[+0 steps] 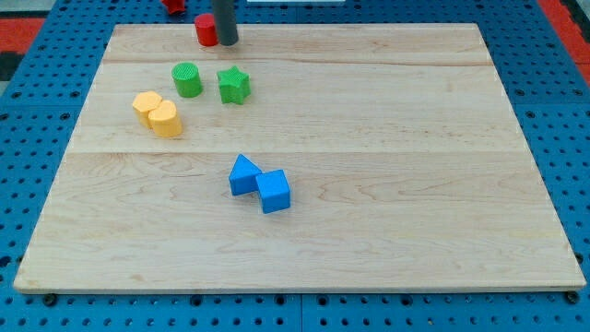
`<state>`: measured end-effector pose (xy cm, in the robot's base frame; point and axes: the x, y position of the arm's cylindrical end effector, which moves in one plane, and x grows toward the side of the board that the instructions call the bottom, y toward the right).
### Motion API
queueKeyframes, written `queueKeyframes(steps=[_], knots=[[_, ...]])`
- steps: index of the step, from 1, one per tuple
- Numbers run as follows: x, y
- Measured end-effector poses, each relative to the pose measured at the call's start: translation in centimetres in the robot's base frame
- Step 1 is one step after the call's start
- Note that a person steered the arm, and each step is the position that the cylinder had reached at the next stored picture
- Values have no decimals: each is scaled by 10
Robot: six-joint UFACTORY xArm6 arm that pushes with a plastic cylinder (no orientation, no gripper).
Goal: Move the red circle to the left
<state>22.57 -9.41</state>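
The red circle [205, 29] stands at the top edge of the wooden board [387, 138], left of centre. My tip [227, 41] comes down from the view's top and touches the red circle's right side. The rod hides part of the red circle. A second red block [172, 5] lies off the board at the view's top, cut off by the frame.
A green circle [187, 79] and a green star [233, 85] sit below the red circle. Two yellow blocks [157, 113] touch each other at the left. A blue triangle [243, 174] and a blue cube [274, 192] touch near the middle. A blue pegboard surrounds the board.
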Motion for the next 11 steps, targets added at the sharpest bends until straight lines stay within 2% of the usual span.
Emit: queueKeyframes(steps=[1, 4, 5, 7, 11], knots=[[7, 2], [-7, 29], [-27, 27], [-33, -38], [4, -49]])
